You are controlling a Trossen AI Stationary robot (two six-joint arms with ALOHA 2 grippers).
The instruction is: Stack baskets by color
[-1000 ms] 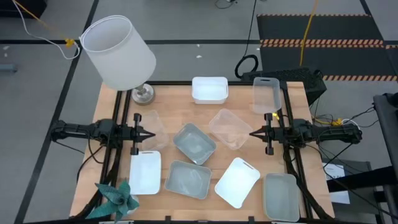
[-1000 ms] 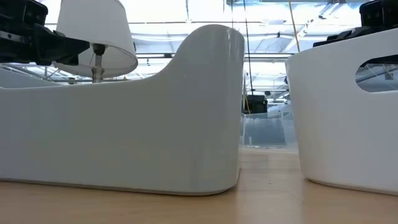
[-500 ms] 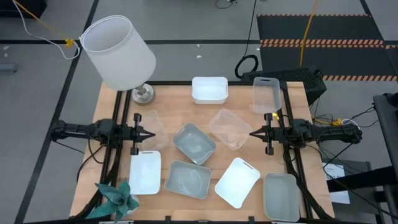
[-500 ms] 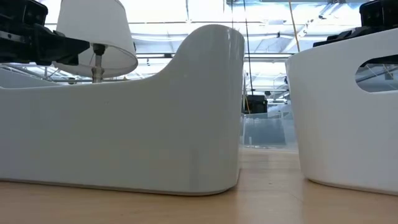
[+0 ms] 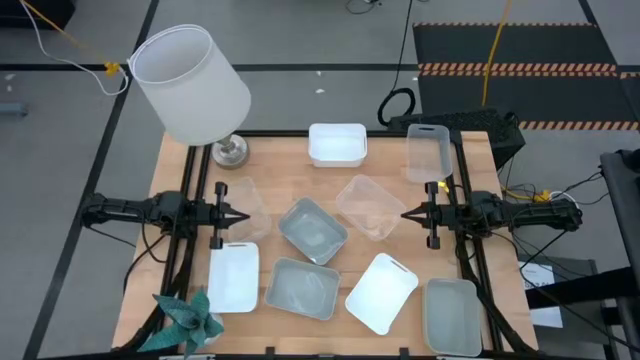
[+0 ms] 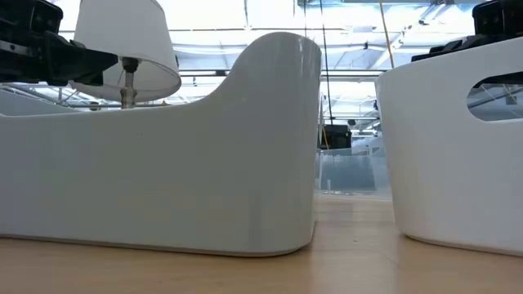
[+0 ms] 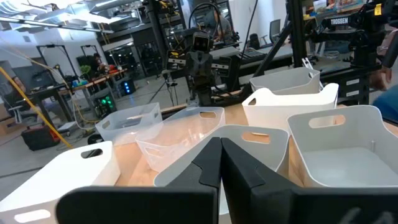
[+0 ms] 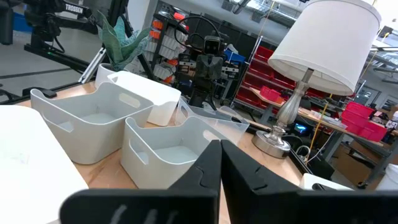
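Plainly, both the left gripper (image 5: 243,214) and right gripper (image 5: 407,214) hover clenched and empty, tips facing inward. The baskets (image 5: 313,229) lie scattered between them. A clear basket (image 5: 368,205) sits just ahead of the right tips, nearer that arm.

High cam hangs above the table (image 5: 190,170), looking straight down, far enough to take in all four edges plus floor around. Low cam sits at tabletop height, facing level across the wood into the room; so near that two white baskets (image 6: 163,175) fill most of the frame. Left wrist cam looks fwd past its own closed fingers (image 7: 233,165) across the table twd the opposite arm; right wrist cam does the same from the other side past its fingers (image 8: 233,165). Lamp (image 5: 190,85) at the far left corner shows in high, low and right wrist views; the baskets mid-table are shared by high and both wrist cams
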